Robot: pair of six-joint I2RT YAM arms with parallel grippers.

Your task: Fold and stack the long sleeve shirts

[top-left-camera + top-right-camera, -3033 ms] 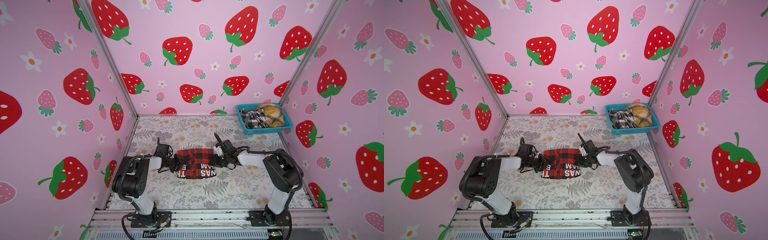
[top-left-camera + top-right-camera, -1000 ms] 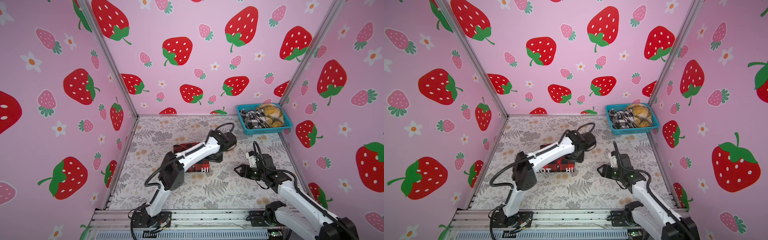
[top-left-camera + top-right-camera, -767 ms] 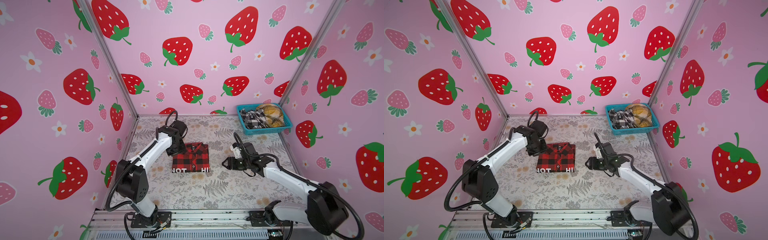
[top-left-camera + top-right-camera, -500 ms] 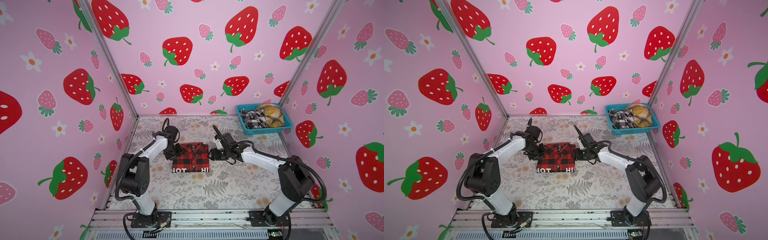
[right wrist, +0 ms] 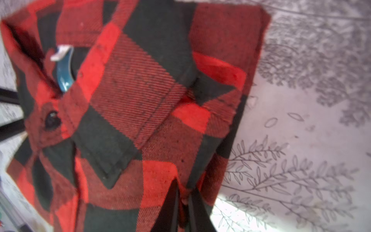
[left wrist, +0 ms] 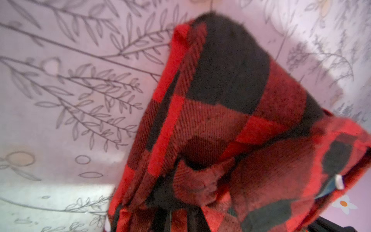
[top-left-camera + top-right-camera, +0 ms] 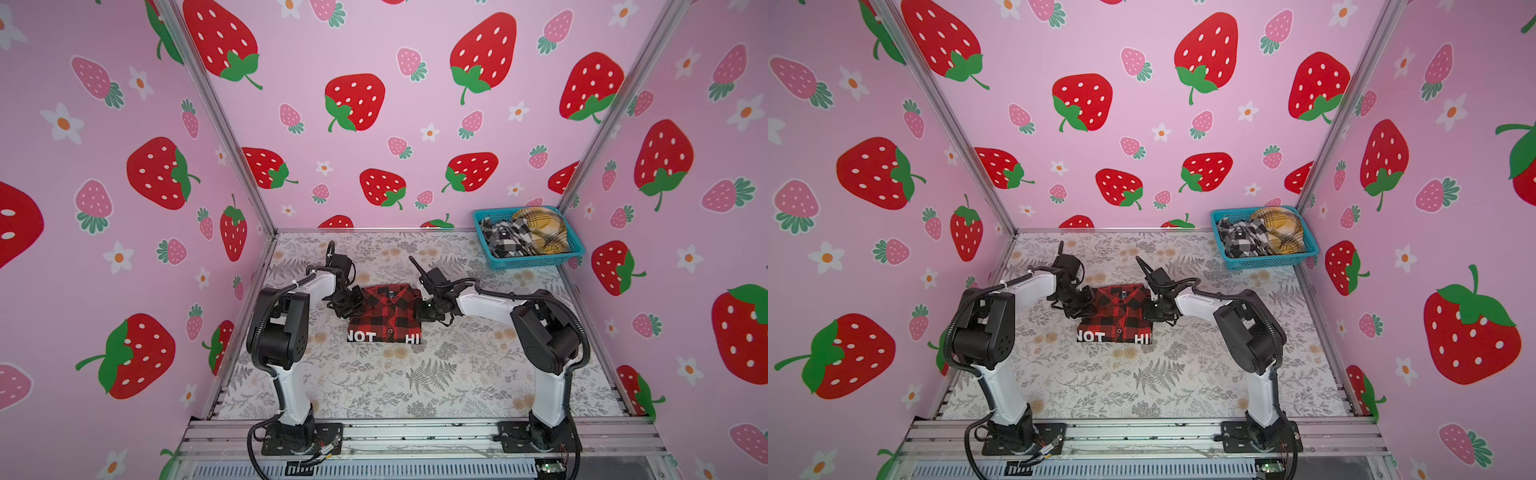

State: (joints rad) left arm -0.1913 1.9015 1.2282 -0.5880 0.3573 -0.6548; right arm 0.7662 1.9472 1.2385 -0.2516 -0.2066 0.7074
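The red-and-black checked shirt [image 7: 386, 316] [image 7: 1119, 318] lies folded into a rectangle in the middle of the table, white block letters along its near edge, collar toward the back. My left gripper [image 7: 352, 305] [image 7: 1084, 307] is at its left edge near the collar, shut on a bunch of the red fabric [image 6: 220, 100], which covers the gripper [image 6: 180, 217]. My right gripper [image 7: 422, 309] [image 7: 1148, 309] [image 5: 183, 198] is at the right edge, shut on a pinch of the same shirt [image 5: 140, 100]. The black-and-white shirt [image 7: 505, 239] and the yellow plaid shirt [image 7: 540, 228] lie crumpled in a basket.
A teal plastic basket [image 7: 536, 262] [image 7: 1266, 262] stands at the back right corner against the pink walls. The floral table cover [image 7: 415, 382] stretches bare in front of the shirt. The arm bases sit on the metal rail [image 7: 415, 432] at the front.
Both arms have come in to the folded shirt's left and right edges. Their jaws have closed on the fabric. The shirt has been turned so that its collar shows.
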